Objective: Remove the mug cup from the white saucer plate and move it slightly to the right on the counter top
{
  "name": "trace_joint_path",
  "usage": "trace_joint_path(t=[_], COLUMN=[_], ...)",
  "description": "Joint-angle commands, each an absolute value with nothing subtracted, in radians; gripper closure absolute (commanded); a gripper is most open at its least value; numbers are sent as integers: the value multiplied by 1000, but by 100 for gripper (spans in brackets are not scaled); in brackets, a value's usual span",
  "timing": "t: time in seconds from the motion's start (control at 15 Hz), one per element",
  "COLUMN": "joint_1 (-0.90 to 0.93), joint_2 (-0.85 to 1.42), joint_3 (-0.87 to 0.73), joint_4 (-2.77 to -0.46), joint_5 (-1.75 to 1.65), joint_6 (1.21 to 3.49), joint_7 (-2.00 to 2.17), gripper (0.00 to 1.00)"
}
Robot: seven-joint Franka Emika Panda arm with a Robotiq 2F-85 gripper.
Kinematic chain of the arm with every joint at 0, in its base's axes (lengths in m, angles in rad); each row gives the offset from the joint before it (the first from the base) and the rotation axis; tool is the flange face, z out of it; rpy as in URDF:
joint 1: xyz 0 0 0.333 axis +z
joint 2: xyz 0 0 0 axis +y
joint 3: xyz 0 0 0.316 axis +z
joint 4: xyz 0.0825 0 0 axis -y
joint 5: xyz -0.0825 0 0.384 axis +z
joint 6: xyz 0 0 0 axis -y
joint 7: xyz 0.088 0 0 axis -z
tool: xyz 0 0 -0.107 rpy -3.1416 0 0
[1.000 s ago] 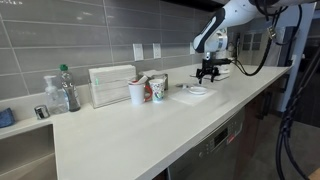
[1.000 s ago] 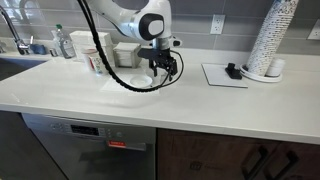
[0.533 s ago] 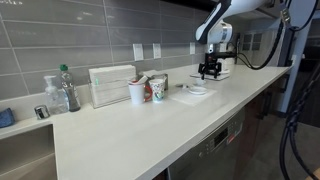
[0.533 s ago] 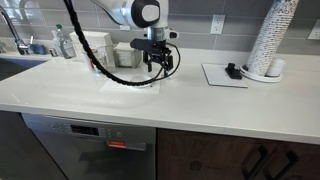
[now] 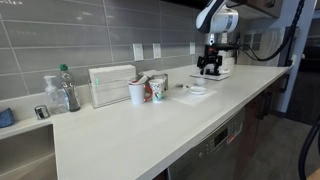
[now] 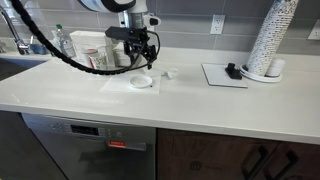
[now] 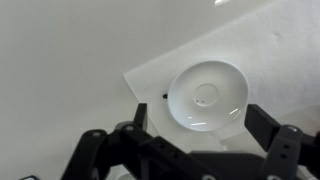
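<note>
The small white mug cup (image 6: 168, 73) stands on the cream counter top (image 6: 200, 100), just right of the white saucer plate (image 6: 141, 82). The saucer is empty and lies on a flat white square mat (image 6: 115, 85). In the wrist view the empty saucer (image 7: 208, 97) sits on the mat (image 7: 150, 75) below my fingers. My gripper (image 6: 138, 52) hangs open and empty above the saucer, to the left of the cup. It also shows in an exterior view (image 5: 209, 65) and in the wrist view (image 7: 200, 120). The cup is partly in the wrist view.
A taller white cup (image 5: 136, 93), a patterned cup (image 5: 157, 90) and a white rack (image 5: 111, 85) stand near the wall. Bottles (image 5: 66, 88) stand by the sink. Another square mat (image 6: 225, 76) and a tall stack of cups (image 6: 272, 40) are further right.
My gripper has risen from counter level and moved left, away from the cup, to above the saucer. The cup and saucer have stayed in place.
</note>
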State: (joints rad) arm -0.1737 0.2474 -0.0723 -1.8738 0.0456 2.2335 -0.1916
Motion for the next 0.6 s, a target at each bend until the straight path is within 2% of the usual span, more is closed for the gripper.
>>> trace_joint_path(t=[0.0,0.13,0.2,0.53], joint_1=[-131,-118,-127,-123], joint_2=[95,48,124,113], joint_3=[-78,-77,-78,-80], joint_4=[-2073,-2131,-2029,-2038], joint_5=[-18,-47,-6,-9], joint_6=[2323,2356,2309,2314], joint_7=[-168,-167,-188,-186], gripper=[0,0,0,0])
